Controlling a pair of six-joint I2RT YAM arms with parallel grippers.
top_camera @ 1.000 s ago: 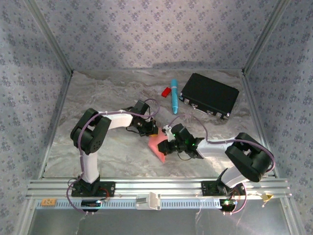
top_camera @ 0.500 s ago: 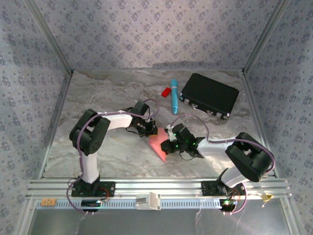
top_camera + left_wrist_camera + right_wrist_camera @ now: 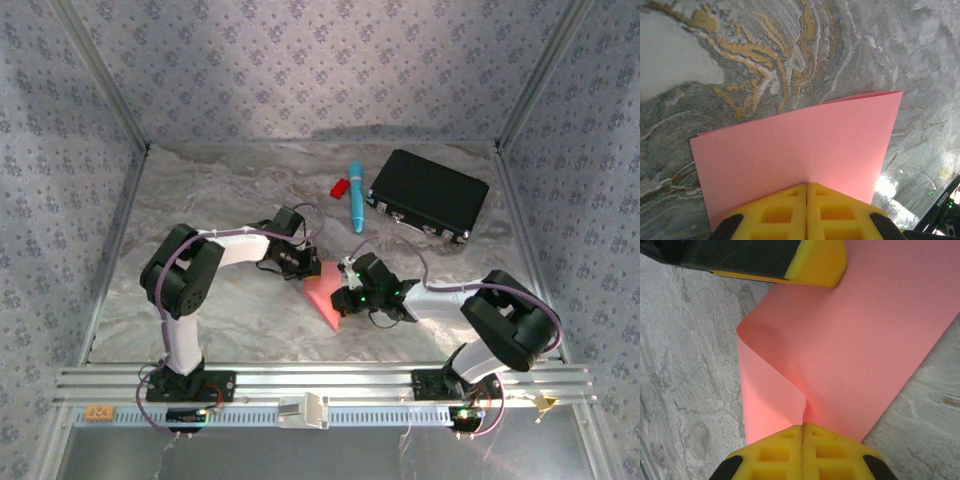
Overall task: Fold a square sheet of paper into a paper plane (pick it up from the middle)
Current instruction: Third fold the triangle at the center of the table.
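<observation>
Barely anything has been shifted over the last second: the right end effector (image 3: 342, 298) has been nudged a shade away from the left end effector (image 3: 308, 268), and the square sheet of paper (image 3: 322, 292) has been carried along between them.

From above, the pink sheet is seen stretched from one end effector to the other, low over the counter (image 3: 230, 200). The blue pen (image 3: 355, 195) and the black case (image 3: 428, 195) are left well beyond both, untouched.

Over to the left wrist: the yellow pads are pressed together on the near edge of the sheet, so the left end effector is clenched on the paper. Ahead of the pads the sheet fans out, and at its far right corner a second layer peeps out, so a half fold is judged to be in place.

Now the right wrist: these pads are clamped on the sheet too. Just left of them the paper is rolled over in a soft, uncreased bend, and beyond it a pad of the left end effector is seen on the sheet's far edge.

Trouble can be expected here. If the end effectors are pulled apart, the thin paper could be torn or slipped from a pad. If that loose bend is pressed down crooked, a stray crease would be set and the edges left mismatched.
</observation>
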